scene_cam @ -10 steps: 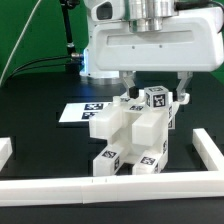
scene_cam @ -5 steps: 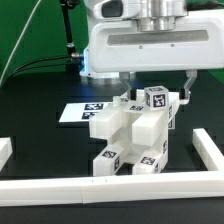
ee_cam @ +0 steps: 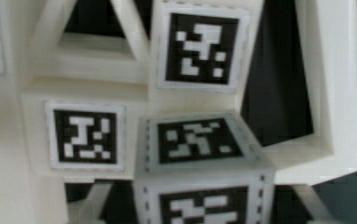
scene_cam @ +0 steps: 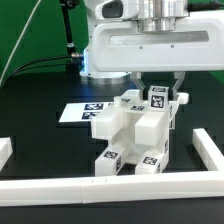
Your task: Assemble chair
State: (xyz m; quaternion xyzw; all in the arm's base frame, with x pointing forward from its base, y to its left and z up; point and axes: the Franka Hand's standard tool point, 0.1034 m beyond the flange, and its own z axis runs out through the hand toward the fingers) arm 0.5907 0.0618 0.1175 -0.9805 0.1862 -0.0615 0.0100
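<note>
The chair (scene_cam: 135, 130) stands partly joined in the middle of the black table: chunky white blocks with black-and-white tags. A small tagged cube (scene_cam: 158, 98) sits on top of it at the back. My gripper (scene_cam: 158, 90) hangs straight over it. Its fingers (scene_cam: 179, 93) reach down on both sides of the cube, pressed against it on each side. The jaws are closed on the cube. In the wrist view the cube's tagged face (ee_cam: 201, 205) sits near the middle of the picture, with tagged chair parts (ee_cam: 90, 135) beyond it.
The marker board (scene_cam: 78, 111) lies flat behind the chair on the exterior view's left. A white border rail (scene_cam: 100, 187) runs along the front, with short pieces at the left (scene_cam: 5, 150) and right (scene_cam: 208, 148). Black cables hang at the back left.
The fingers have come down a little and moved inward from a wide spread to close on either side of the top cube. The chair has shifted slightly to the right.
</note>
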